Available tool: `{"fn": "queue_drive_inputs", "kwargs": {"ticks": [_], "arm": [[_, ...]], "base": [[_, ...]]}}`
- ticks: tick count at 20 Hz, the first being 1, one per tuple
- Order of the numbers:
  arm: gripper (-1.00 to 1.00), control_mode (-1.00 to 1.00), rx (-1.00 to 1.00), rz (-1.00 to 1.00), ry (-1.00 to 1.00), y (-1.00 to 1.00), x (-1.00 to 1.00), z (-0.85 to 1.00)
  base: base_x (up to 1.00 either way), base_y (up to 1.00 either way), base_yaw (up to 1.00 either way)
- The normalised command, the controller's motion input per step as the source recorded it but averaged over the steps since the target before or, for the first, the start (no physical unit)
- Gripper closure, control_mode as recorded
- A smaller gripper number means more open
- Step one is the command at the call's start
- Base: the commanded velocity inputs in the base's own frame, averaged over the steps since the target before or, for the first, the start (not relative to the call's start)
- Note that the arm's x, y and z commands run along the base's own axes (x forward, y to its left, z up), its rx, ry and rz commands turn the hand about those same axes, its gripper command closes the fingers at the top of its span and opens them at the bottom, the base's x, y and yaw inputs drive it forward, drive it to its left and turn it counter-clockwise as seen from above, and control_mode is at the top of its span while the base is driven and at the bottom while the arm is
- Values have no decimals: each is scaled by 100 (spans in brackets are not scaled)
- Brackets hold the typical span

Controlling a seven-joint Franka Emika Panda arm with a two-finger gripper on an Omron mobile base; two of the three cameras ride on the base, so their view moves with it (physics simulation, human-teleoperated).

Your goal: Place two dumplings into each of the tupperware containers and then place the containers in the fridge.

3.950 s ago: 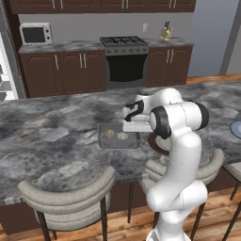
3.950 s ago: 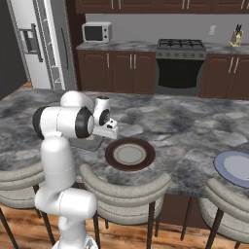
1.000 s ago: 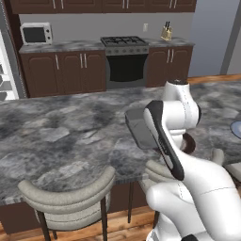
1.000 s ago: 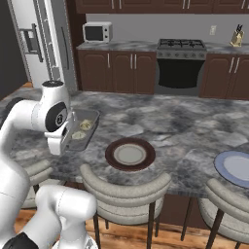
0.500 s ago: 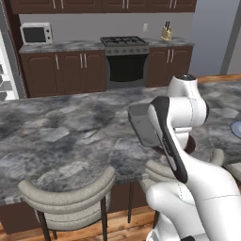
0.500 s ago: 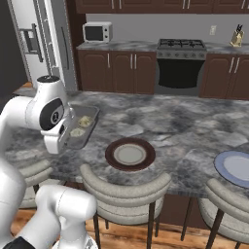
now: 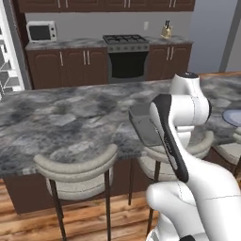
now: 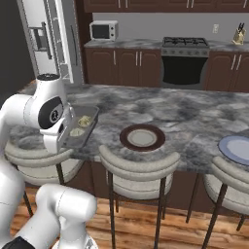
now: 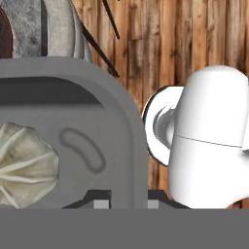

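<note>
Our end effector [image 9: 125, 203] grips the dark grey tupperware container [image 8: 81, 127], two dumplings [image 8: 83, 121] inside; fridge [image 8: 51, 34] placement remains.

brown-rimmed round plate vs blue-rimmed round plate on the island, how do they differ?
Rim: the brown-rimmed round plate has a dark brown ring around a pale centre, while the blue-rimmed round plate has a blue ring around a greyish centre. Place: the brown-rimmed plate lies mid-counter, in front of the middle stool; the blue-rimmed plate lies at the far right, cut by the picture's edge. Both are round, lie flat on the grey marbled counter, and hold nothing.
</note>
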Motion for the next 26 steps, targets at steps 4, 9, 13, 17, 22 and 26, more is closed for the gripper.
{"fn": "queue_drive_inputs", "kwargs": {"ticks": [4, 9, 13, 17, 22, 26], "arm": [[100, 100, 0, 0, 0, 0, 0, 0], [100, 100, 0, 0, 0, 0, 0, 0], [100, 100, 0, 0, 0, 0, 0, 0], [100, 100, 0, 0, 0, 0, 0, 0], [100, 100, 0, 0, 0, 0, 0, 0], [100, 100, 0, 0, 0, 0, 0, 0]], "base": [[-29, 69, 11], [0, 75, 10], [0, 71, 4], [0, 100, -10], [0, 92, -11], [-7, 100, -3]]}}
